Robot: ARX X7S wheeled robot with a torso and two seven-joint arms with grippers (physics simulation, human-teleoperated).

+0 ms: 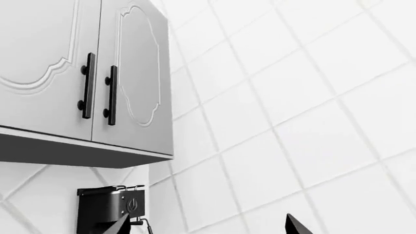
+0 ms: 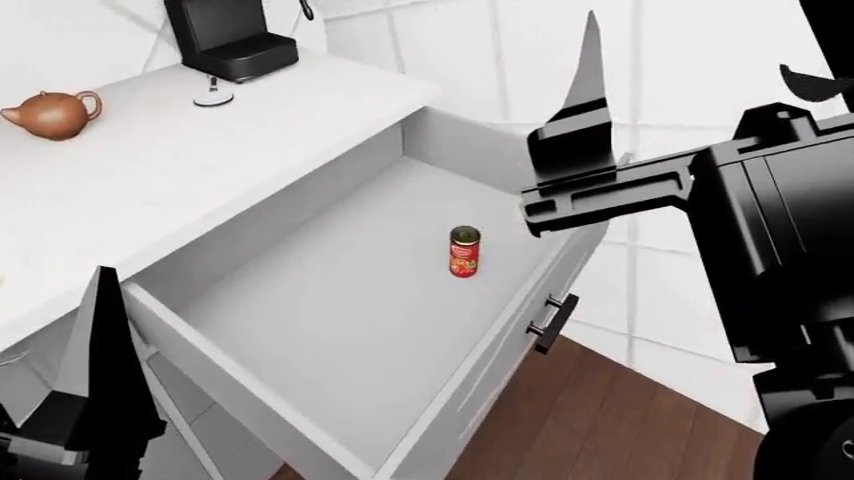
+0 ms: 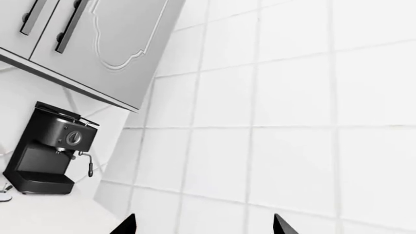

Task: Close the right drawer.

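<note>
- The right drawer is standing pulled wide out from under the white counter, its black bar handle showing on the front.
- A small red can is standing upright on the drawer's floor, apart from the walls.
- Your right gripper is hanging above the drawer's far corner with fingers spread, holding nothing.
- Your left gripper is pointing up at the tiled wall, fingers spread and empty too.
- A black coffee machine and a brown teapot are sitting on the counter.
</note>
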